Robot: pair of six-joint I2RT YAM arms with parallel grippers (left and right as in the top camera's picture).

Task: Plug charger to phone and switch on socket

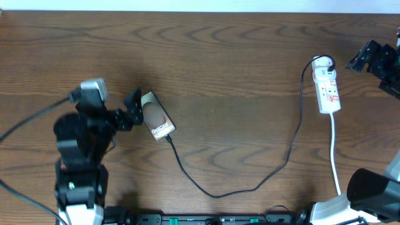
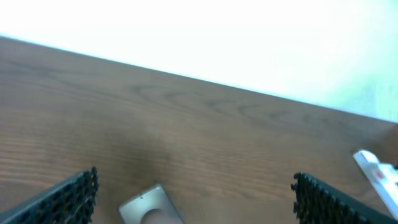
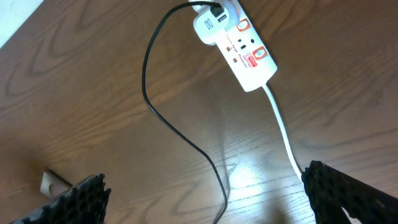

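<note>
Left fingers [image 2: 68,199], spread apart, are facing the phone [image 1: 156,117] on the bench [image 1: 237,56], with the charger cable [image 1: 212,194] touching its near end. Beyond, right fingers [image 3: 74,202], also apart, are hovering near the power strip [image 3: 245,46]. Nudging the phone could pull the cable loose.

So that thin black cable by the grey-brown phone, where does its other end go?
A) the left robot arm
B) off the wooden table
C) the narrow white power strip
C: the thin black cable ends at a white adapter on the narrow white power strip.
</note>
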